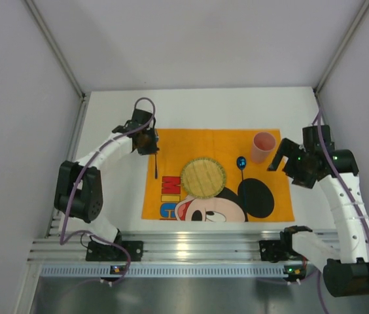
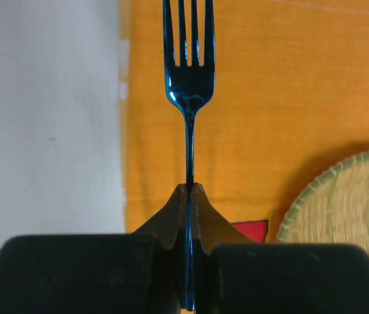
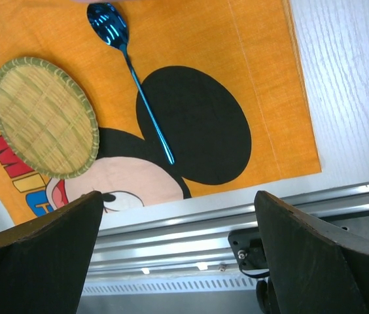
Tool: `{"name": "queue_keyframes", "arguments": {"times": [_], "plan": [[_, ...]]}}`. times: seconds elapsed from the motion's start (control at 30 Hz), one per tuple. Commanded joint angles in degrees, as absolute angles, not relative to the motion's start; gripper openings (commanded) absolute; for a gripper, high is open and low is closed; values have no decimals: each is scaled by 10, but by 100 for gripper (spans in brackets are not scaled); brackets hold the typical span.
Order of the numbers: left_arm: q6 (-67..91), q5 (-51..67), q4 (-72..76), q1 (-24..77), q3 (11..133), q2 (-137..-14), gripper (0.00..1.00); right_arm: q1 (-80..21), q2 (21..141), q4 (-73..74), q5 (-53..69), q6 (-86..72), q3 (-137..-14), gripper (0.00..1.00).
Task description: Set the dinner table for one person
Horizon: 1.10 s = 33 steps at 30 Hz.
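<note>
My left gripper [image 1: 150, 140] is shut on the handle of a dark blue fork [image 2: 189, 78]. The fork's tines point away over the left edge of the orange Mickey Mouse placemat [image 2: 289, 98], and the jaws [image 2: 190, 190] pinch the thin handle. A round woven plate [image 1: 203, 177] lies at the placemat's centre, with a blue spoon [image 1: 241, 163] to its right and a pink cup [image 1: 262, 146] at the back right. My right gripper [image 1: 279, 157] hangs open and empty beside the cup. All of it rests on the white dinner table [image 1: 237, 108].
In the right wrist view the spoon [image 3: 132, 65] lies across Mickey's black ear, beside the woven plate [image 3: 44, 118]. A ribbed aluminium rail [image 3: 204, 229] runs along the near edge, carrying the arm bases. Grey walls close in the sides and back.
</note>
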State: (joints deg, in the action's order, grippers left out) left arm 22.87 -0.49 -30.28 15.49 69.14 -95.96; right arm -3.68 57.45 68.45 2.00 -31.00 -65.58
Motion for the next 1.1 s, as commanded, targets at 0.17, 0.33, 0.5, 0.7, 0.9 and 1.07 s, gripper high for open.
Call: {"name": "queue_keyframes", "arguments": {"times": [0.17, 0.33, 0.5, 0.7, 0.9, 1.07], "plan": [[333, -16, -279, 245, 615, -933, 0, -28, 514, 692, 28, -294, -642, 100], [344, -32, -271, 292, 621, -958, 0, -31, 495, 702, 25, -289, -635, 100], [351, -65, -281, 309, 643, -962, 59, -39, 480, 708, 17, -285, -630, 100], [336, -128, -349, 310, 678, -895, 98, -47, 463, 708, 24, -273, -660, 100], [303, -244, -370, 311, 710, -739, 98, -68, 405, 659, 52, -251, -748, 100], [180, -303, -100, 311, 451, -499, 97, -81, 295, 612, -92, -300, -649, 100]]}}
